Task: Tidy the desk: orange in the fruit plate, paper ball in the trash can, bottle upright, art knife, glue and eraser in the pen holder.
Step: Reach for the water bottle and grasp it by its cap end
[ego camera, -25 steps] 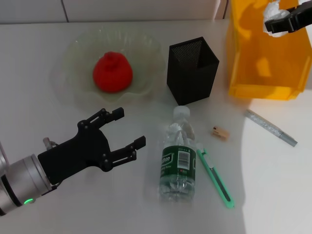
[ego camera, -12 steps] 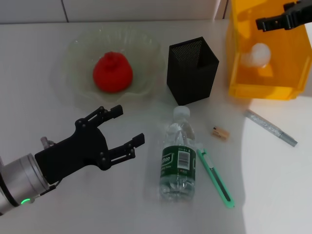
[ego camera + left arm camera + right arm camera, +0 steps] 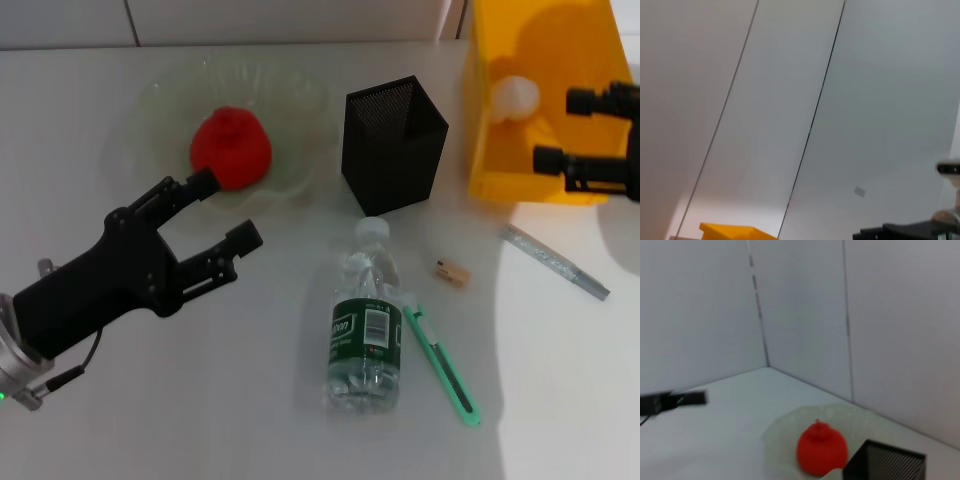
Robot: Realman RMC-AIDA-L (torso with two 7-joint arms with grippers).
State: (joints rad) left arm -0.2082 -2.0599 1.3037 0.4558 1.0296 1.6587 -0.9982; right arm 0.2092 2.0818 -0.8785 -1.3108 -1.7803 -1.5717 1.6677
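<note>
You have the red-orange fruit (image 3: 231,148) in the clear glass plate (image 3: 150,110) and the white paper ball (image 3: 512,97) in the yellow bin (image 3: 540,185). The plastic bottle (image 3: 366,325) lies flat; green knife (image 3: 442,366), eraser (image 3: 452,271) and glue stick (image 3: 556,262) wait outside the black mesh holder (image 3: 392,145). Left gripper (image 3: 220,209) and right gripper (image 3: 556,130) show fingers spread, empty.

The desk (image 3: 150,420) is white and smooth, and fills nearly the whole head view. From about 3 o'clock round to 5 o'clock a brighter patch of light lies on it, with a curved edge against the duller grey-white rest. At 12 o'clock the desk meets a wall (image 3: 280,20) of pale panels, split by thin dark seams at 11 and 1 o'clock.

In the left wrist view the panels (image 3: 790,100) are plain grey-white, crossed by two slanting dark seams. In the right wrist view two such walls meet in a corner (image 3: 760,315) behind the desk, the right one with a thin vertical seam.
</note>
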